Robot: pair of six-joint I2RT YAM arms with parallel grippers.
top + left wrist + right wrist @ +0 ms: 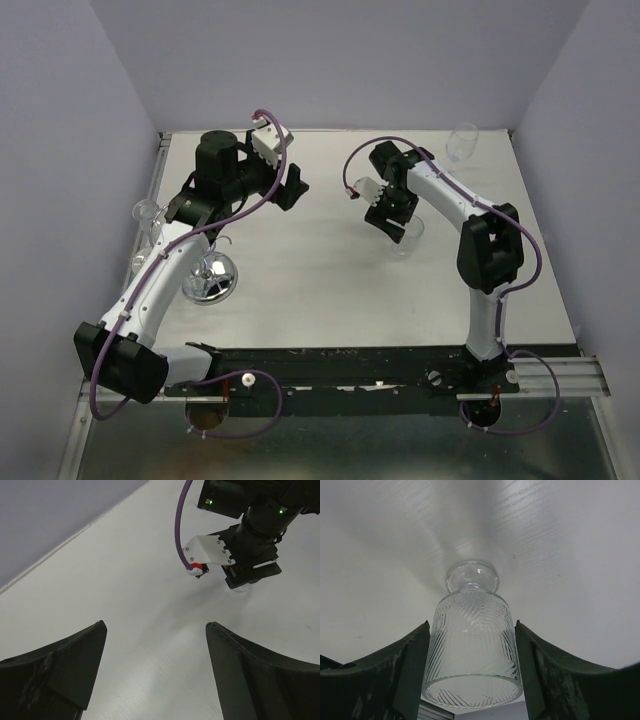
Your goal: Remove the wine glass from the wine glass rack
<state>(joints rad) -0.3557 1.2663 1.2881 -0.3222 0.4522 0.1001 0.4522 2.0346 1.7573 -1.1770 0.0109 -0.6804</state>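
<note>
A clear ribbed wine glass [472, 645] stands upright between the fingers of my right gripper [471, 627], its foot down by the white table. The fingers press on both sides of its bowl. In the top view this glass [411, 232] is mid-table on the right, under the right gripper [393, 213]. The wine glass rack [210, 278], chrome with a round mirror base, stands at the left edge, partly behind my left arm. My left gripper [294, 186] is open and empty over the table's back middle, with bare table between its fingers [65, 655].
Two clear glasses [147, 211] hang on the rack's left side. Another wine glass [462, 142] stands in the back right corner near the wall. The left wrist view shows the right arm's wrist [250, 555]. Purple walls close three sides of the table.
</note>
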